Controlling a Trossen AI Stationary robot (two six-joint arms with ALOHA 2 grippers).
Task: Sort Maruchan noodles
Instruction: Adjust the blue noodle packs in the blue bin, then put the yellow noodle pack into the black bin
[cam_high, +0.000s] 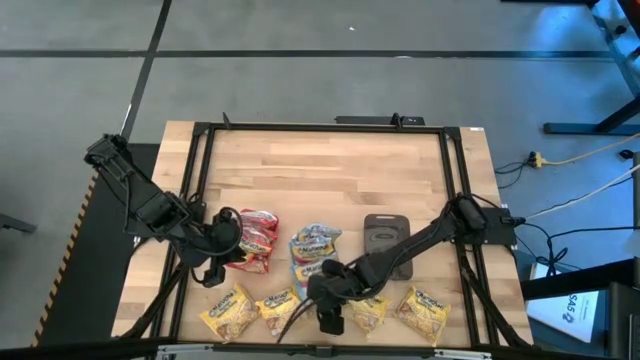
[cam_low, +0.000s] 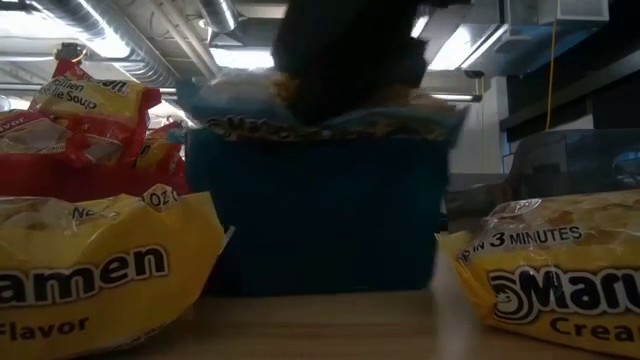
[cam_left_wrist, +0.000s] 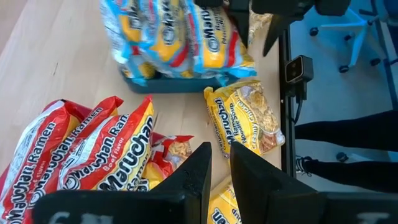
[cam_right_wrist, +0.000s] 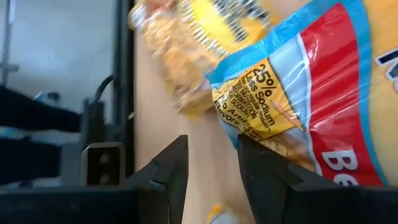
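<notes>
Yellow Maruchan packets (cam_low: 95, 275) crowd the front edge. Right gripper (cam_right_wrist: 211, 163), fingers parted and empty, may snag the blue-edged stack (cam_high: 314, 250); left gripper (cam_left_wrist: 220, 168) likewise empty.

Four yellow packets (cam_high: 228, 312) lay along the bench's near edge; red (cam_high: 252, 240) and blue-edged (cam_high: 313, 250) piles were uncountable.

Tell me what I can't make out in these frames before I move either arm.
- Right gripper, high view: its arm covers whatever lies beneath.
- Blue tray, low view: a dark arm blocks the middle of the packets on it.
- Grey tray, high view: the right arm crosses it, contents unclear.
- Yellow packets, low view: cut off at both edges.
- Left gripper, left wrist view: fingers apart, nothing between.
</notes>
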